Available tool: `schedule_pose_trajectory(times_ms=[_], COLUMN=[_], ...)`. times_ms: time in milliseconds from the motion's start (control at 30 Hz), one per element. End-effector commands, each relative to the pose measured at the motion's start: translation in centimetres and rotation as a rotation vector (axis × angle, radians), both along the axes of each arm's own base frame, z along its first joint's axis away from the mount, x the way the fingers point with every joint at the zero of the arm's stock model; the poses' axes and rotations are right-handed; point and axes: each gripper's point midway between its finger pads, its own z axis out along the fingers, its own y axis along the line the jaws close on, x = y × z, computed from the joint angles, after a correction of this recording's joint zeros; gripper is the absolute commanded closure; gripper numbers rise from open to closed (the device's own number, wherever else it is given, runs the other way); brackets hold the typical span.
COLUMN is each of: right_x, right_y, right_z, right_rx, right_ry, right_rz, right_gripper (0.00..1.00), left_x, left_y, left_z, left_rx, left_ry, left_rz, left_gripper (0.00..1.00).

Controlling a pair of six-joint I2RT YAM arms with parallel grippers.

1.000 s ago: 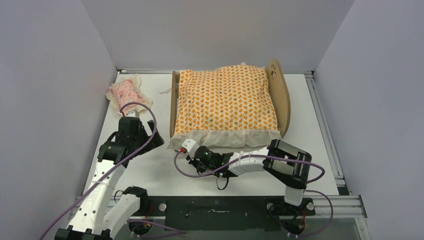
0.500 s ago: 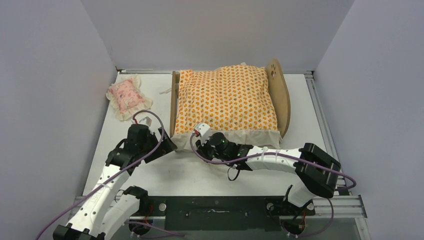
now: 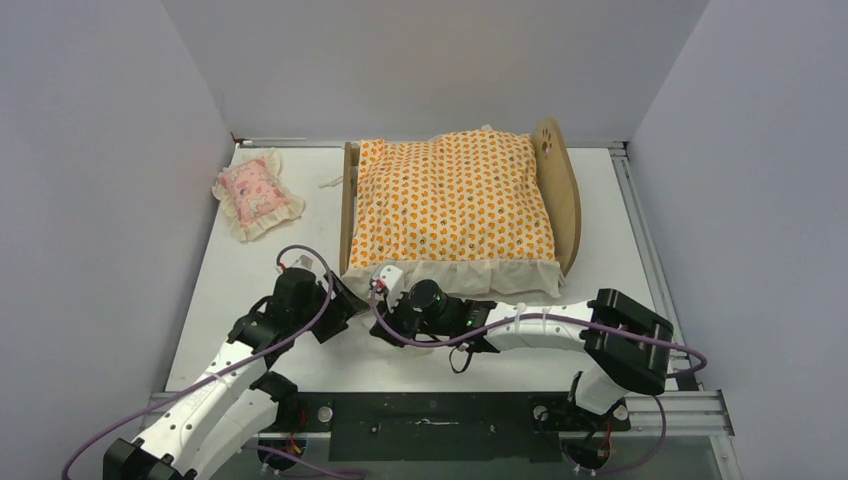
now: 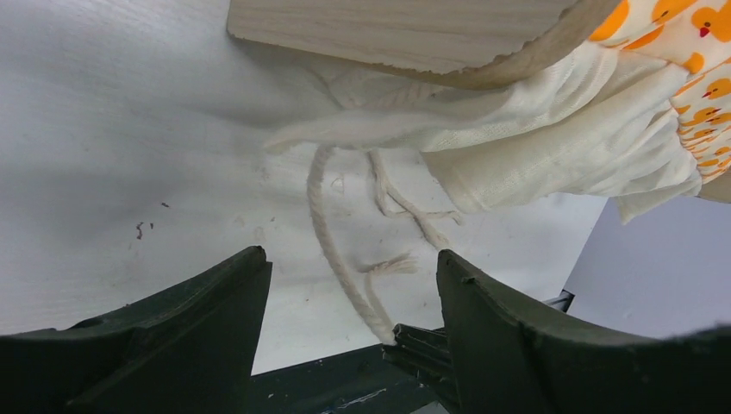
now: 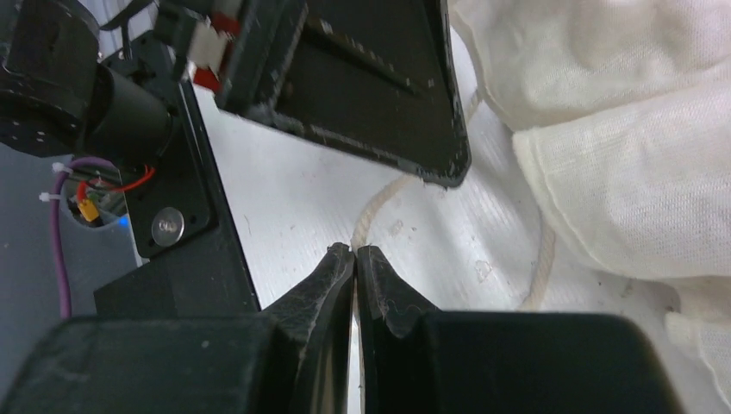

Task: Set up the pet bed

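Observation:
The pet bed (image 3: 561,195) stands at mid-table, its low footboard (image 3: 349,205) on the left, with an orange-patterned cushion (image 3: 455,200) lying on it. The bed's wooden edge (image 4: 388,34) fills the top of the left wrist view, and the cushion's white frill (image 4: 552,155) hangs below it. A white cord (image 4: 332,250) trails from the frill across the table. My right gripper (image 5: 355,250) is shut on that cord (image 5: 369,220) by the bed's near left corner. My left gripper (image 4: 349,259) is open, its fingers on either side of the cord, facing the right gripper (image 3: 372,298).
A small pink frilled pillow (image 3: 256,192) lies at the far left of the table. A second short frayed cord (image 4: 405,207) lies beside the held one. Grey walls enclose the table on three sides. The arm bases sit on a black rail (image 3: 430,415) at the near edge.
My left arm has swung right to the bed's near left corner, and its fingers have narrowed a little. My right gripper rose and shut on the cord.

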Motion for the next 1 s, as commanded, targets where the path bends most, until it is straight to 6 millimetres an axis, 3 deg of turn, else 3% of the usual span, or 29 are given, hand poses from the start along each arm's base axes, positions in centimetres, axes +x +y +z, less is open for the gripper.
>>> schedule_pose_trajectory(times_ms=[0,300,433,500,567,700,800,967], right_x=[0.9,2.0,1.9,2.0,2.2,3.9,6.0,9.2], right_y=[2.8,3.5,3.5,3.1,2.4,1.1,0.3,0.7], right_z=[3.7,3.9,3.9,3.9,4.1,6.3,7.7,8.8], right_rx=[0.138,0.156,0.150,0.125,0.081,0.009,-0.051,-0.133], right_ry=[-0.060,-0.104,-0.110,-0.123,-0.164,-0.333,-0.491,-0.687], right_rz=[-0.015,-0.066,-0.059,-0.061,-0.051,-0.044,-0.059,0.002], right_gripper=[0.95,0.95,0.95,0.91,0.79,0.64,0.53,0.49], left_x=[0.9,0.1,0.5,1.0,1.4,1.9,1.7,1.0], left_y=[-1.9,-3.4,-2.9,-2.0,-0.8,0.9,1.5,1.9], left_z=[1.3,1.4,2.7,4.0,5.2,6.8,6.6,6.0], left_rx=[-0.118,-0.170,-0.134,-0.062,0.042,0.202,0.258,0.274], left_ry=[-0.042,-0.015,-0.057,-0.116,-0.172,-0.227,-0.217,-0.180], left_rz=[0.019,-0.013,-0.017,-0.029,-0.056,-0.117,-0.143,-0.151], left_gripper=[0.35,0.56,0.99,1.00,1.00,1.00,1.00,1.00])
